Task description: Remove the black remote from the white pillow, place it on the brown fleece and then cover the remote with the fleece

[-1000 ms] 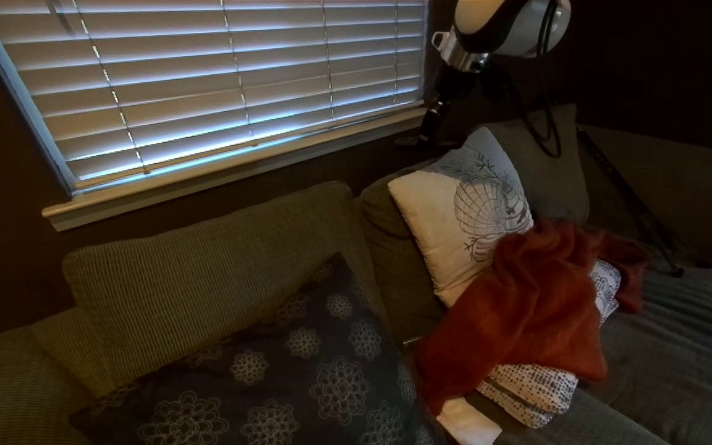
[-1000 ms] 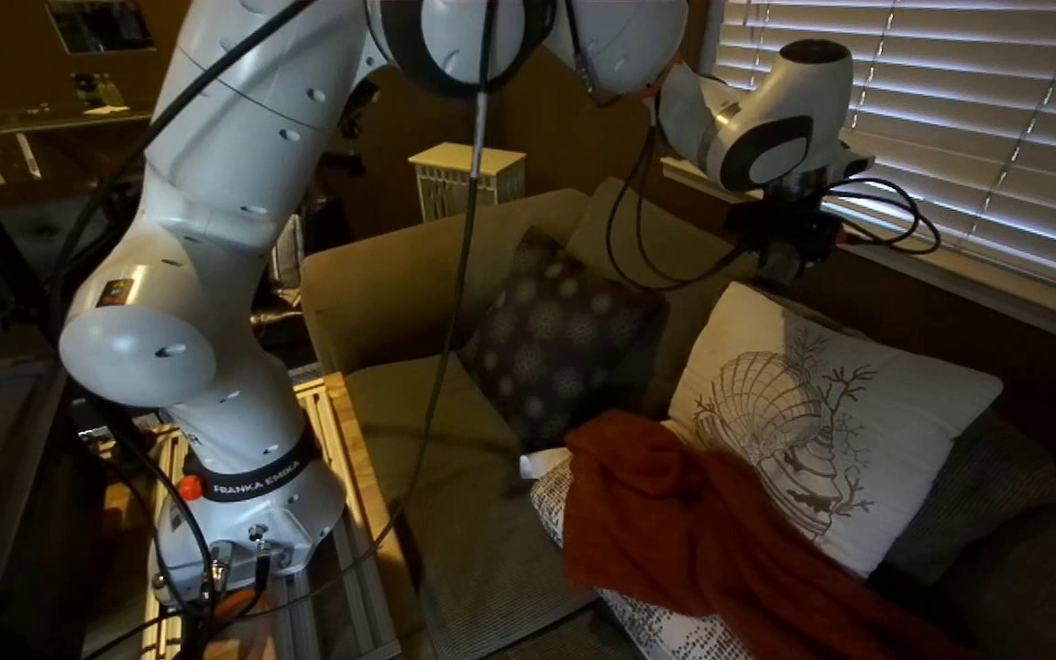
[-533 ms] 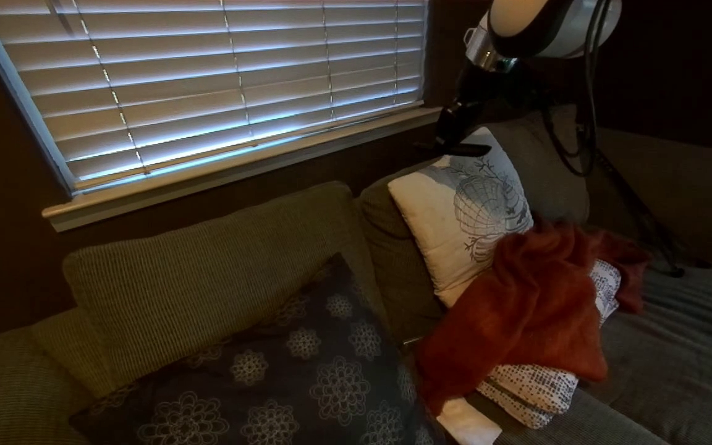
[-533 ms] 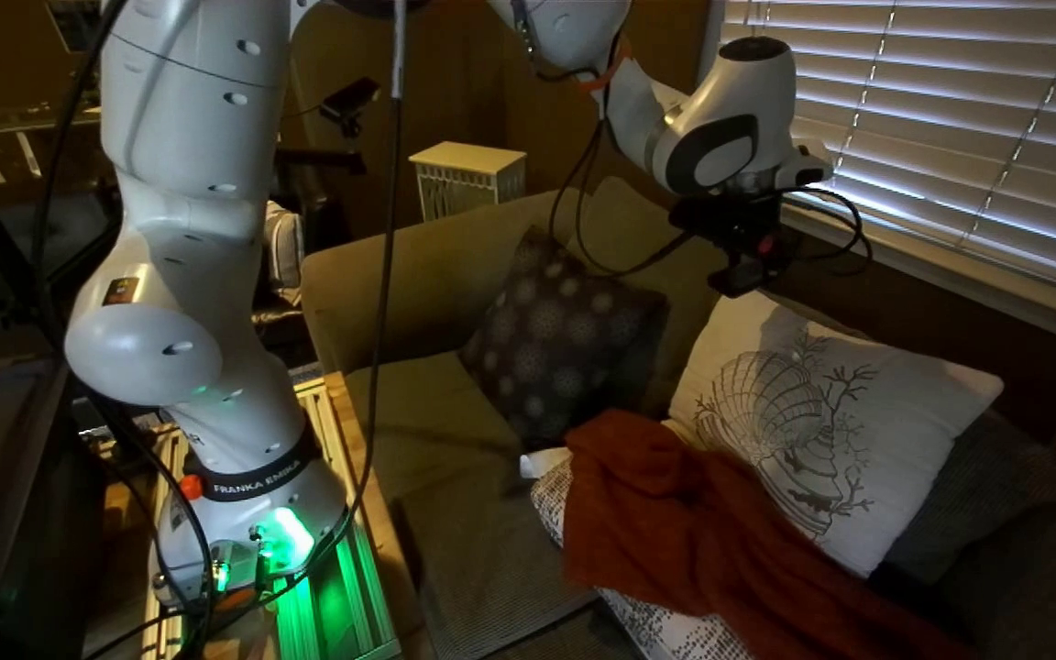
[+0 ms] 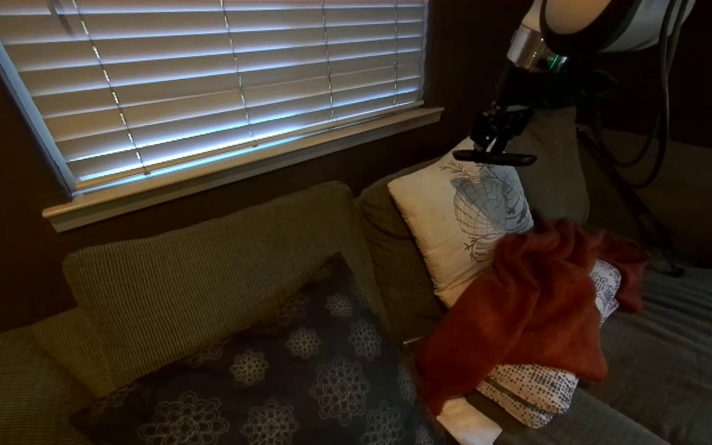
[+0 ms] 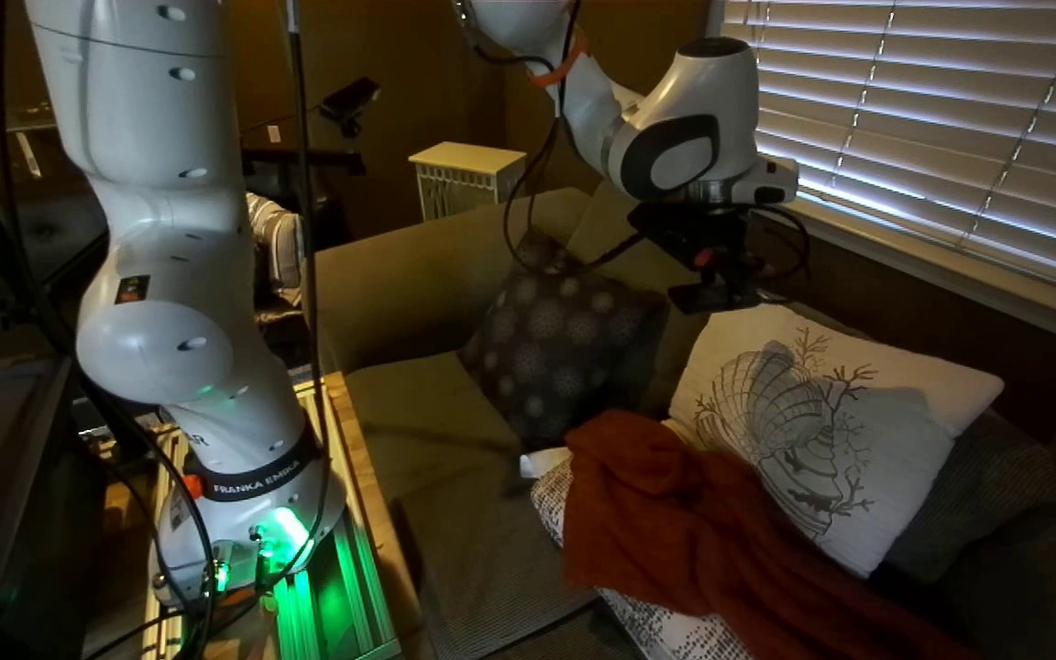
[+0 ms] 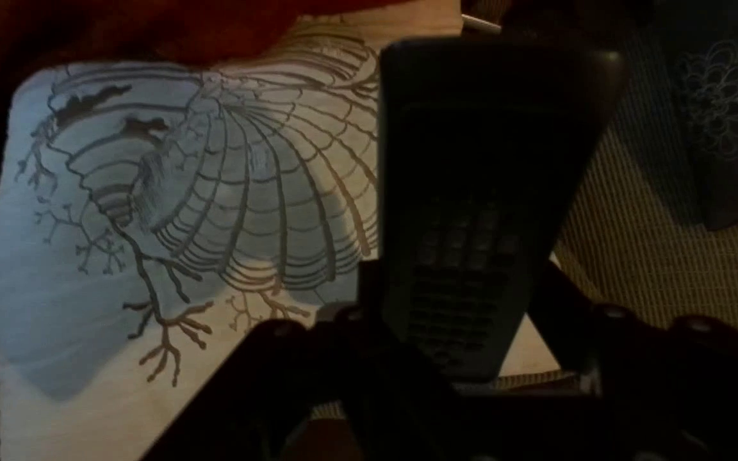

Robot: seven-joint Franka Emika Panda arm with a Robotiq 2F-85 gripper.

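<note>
Remote control [image 7: 481, 198]: in the wrist view, black, keypad toward the camera, long axis running from 12 to 6 o'clock.
Gripper [image 7: 459, 278]: jaws drawn in against both sides of the remote control — its hold spans the casing's width.
Shell-print pillow [image 7: 260, 192]: white, partly in shadow, at 9 o'clock from the remote control.
Fleece [image 7: 119, 32]: rust-red, at 10 o'clock, over the pillow's edge.
Remote control, edge-on: in an exterior view, nearly level, raised off the pillow's upper part — the fleece at 6 o'clock.
Speckled fabric [image 5: 532, 383]: white, dark-dotted, beneath the fleece on the sofa [image 5: 220, 272].
Flower-print pillow [image 5: 306, 364]: dark, at 7 o'clock.
Franka arm [image 6: 693, 137]: in an exterior view, at 12 o'clock from the gripper.
Base light [image 6: 288, 536]: green, at 8 o'clock.
Cabinet [image 6: 468, 179]: pale, at 10 o'clock, beyond the sofa.
</note>
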